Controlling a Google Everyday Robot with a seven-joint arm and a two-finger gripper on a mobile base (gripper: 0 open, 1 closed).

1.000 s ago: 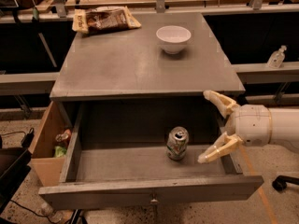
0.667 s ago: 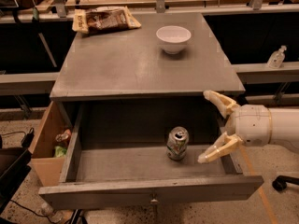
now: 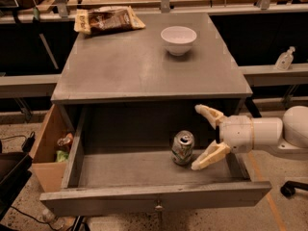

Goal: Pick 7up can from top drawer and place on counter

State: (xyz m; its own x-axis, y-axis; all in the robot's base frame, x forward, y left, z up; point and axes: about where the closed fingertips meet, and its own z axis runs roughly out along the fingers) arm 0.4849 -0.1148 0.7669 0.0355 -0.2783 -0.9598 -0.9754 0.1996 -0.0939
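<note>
Gripper (image 3: 197, 138) position: over the right part of the top drawer (image 3: 120, 172), reaching in from 3 o'clock on a white arm. Finger state: spread wide, released, nothing held. The upper finger (image 3: 208, 114) points toward 10 o'clock. The lower finger (image 3: 209, 157) points toward 8 o'clock, with its tip just beside the base of the 7up can (image 3: 183, 148); whether they touch cannot be determined.

7up can location: upright on the drawer floor, right of centre, at 9 o'clock from the gripper and just outside the gap between the fingers. Its silver top faces up.

Top drawer: open, extended toward 6 o'clock, with a small metal knob (image 3: 157, 207) at the centre of the front panel.

Counter (image 3: 144, 71): directly at 12 o'clock from the can, above the drawer cavity. A white bowl (image 3: 178, 39) sits at 1 o'clock from the counter centre. A brown snack bag (image 3: 108, 19) lies at 11 o'clock, on the rear left corner.

Cardboard box (image 3: 48, 148): at 9 o'clock from the drawer, against the cabinet side, holding small items. A clear bottle (image 3: 285, 59) stands on a ledge at 3 o'clock from the counter.
</note>
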